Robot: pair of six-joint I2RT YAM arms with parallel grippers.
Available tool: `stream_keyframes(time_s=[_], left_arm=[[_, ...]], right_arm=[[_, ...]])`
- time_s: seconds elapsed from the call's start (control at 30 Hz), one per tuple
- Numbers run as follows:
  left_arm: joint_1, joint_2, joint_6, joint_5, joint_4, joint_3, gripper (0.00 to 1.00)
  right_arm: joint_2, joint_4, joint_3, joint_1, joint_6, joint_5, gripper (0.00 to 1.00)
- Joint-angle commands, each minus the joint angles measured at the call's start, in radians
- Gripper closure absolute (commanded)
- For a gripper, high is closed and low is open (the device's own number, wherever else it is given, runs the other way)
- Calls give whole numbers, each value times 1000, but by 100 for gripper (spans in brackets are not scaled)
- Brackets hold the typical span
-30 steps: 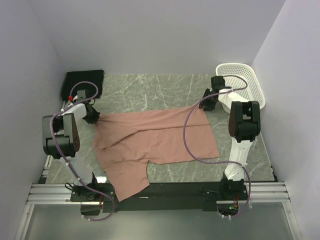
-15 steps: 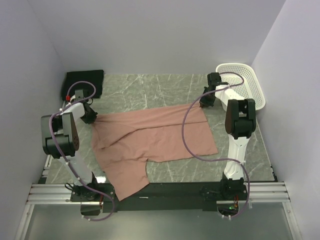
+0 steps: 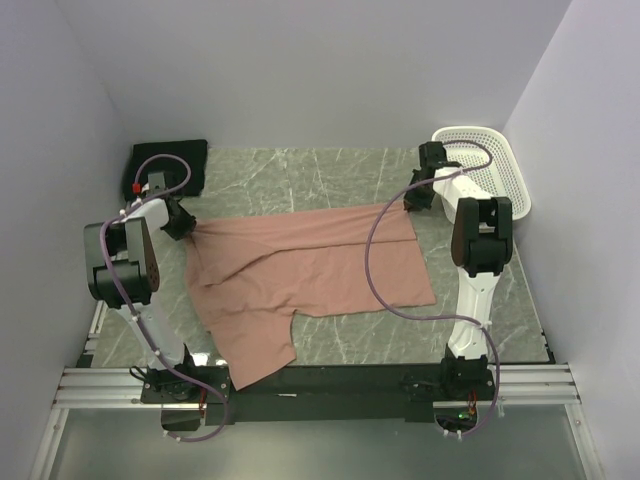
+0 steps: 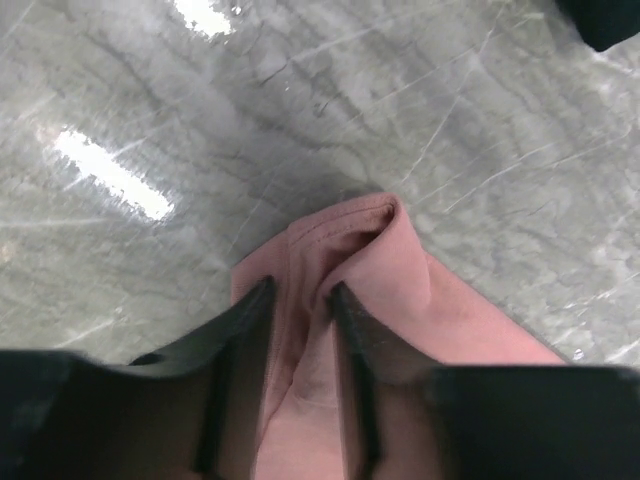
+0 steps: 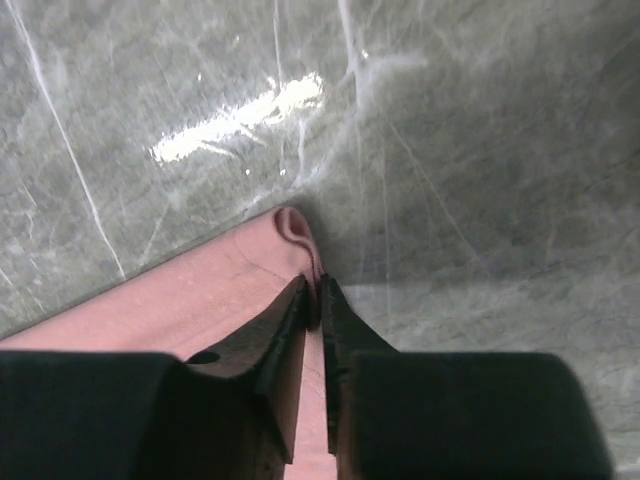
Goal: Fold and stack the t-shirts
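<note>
The salmon-pink t-shirt (image 3: 310,275) lies spread and wrinkled across the marble table, one part reaching the near edge. My left gripper (image 3: 180,224) is opening at its far left corner; the left wrist view shows the bunched pink cloth (image 4: 340,260) between the fingers (image 4: 345,330). My right gripper (image 3: 415,203) is shut on the far right corner; the right wrist view shows the folded hem (image 5: 292,228) squeezed between the fingers (image 5: 285,335). The black folded t-shirt (image 3: 170,165) lies at the far left corner. No print shows on the pink shirt.
A white mesh basket (image 3: 485,165) stands at the far right by the wall. Walls close in the table on three sides. The metal rail (image 3: 320,385) runs along the near edge.
Both grippers have moved away from the near edge with the shirt's far corners. The far edge is now stretched straighter between them, and the cloth has slid farther back.
</note>
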Motion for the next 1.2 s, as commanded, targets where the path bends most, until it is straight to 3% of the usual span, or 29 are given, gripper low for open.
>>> stream_keyframes(time_s=[0.0, 0.17, 0.3, 0.4, 0.53, 0.7, 0.83, 1.17], left_arm=[[13, 17, 27, 16, 28, 47, 59], [11, -70, 28, 7, 30, 44, 45], [8, -169, 16, -33, -1, 30, 33], [2, -251, 5, -74, -41, 18, 30], [-30, -346, 4, -96, -67, -22, 33], [-96, -335, 22, -53, -29, -34, 43], [-142, -210, 11, -25, -22, 10, 47], [-118, 30, 4, -96, -24, 101, 54]], right_arm=[[-6, 39, 62, -18, -21, 48, 81], [-110, 61, -3, -6, -14, 38, 65], [-217, 78, -103, 11, 12, 38, 64], [-269, 102, -192, 31, 37, 4, 64], [-331, 136, -297, 43, 71, -36, 66], [-345, 188, -398, 44, 85, -54, 68], [-323, 203, -423, 44, 85, -61, 70], [-262, 174, -435, 21, 66, -5, 75]])
